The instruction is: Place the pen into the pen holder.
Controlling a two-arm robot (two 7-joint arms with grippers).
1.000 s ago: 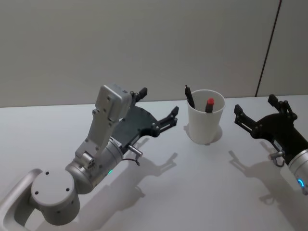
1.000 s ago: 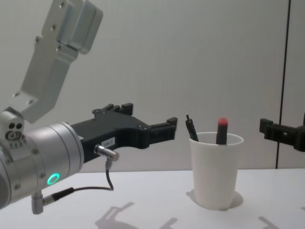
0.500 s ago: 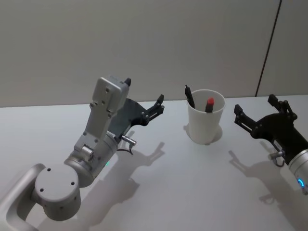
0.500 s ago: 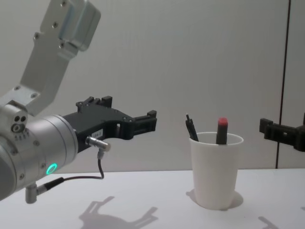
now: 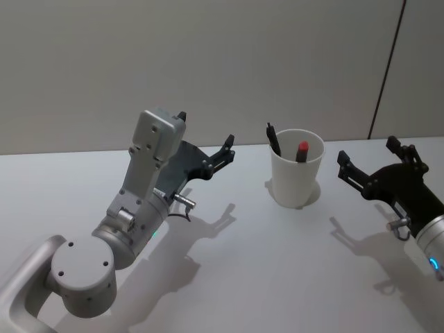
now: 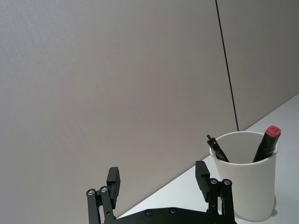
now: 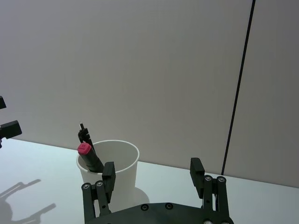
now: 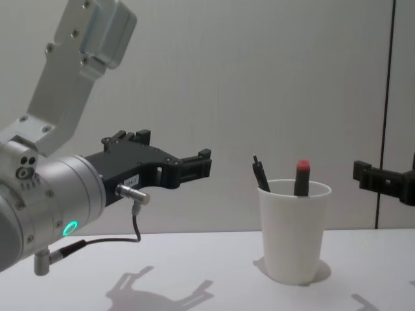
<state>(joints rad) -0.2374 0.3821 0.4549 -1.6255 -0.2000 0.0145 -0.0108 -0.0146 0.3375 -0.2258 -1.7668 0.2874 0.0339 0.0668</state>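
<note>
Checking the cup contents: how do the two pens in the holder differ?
The red-capped pen has a thick body and a flat red top; the black pen is thinner and all dark. The black pen leans at the rim on the robot's left; the red-capped pen stands nearer the middle. Both stand in the pen holder.

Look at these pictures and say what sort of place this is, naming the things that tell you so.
Probably a robotics lab or test bench rather than a real office: a plain white table set against bare grey wall panels, with just a paper cup holding two pens between the open left gripper and right gripper.
</note>
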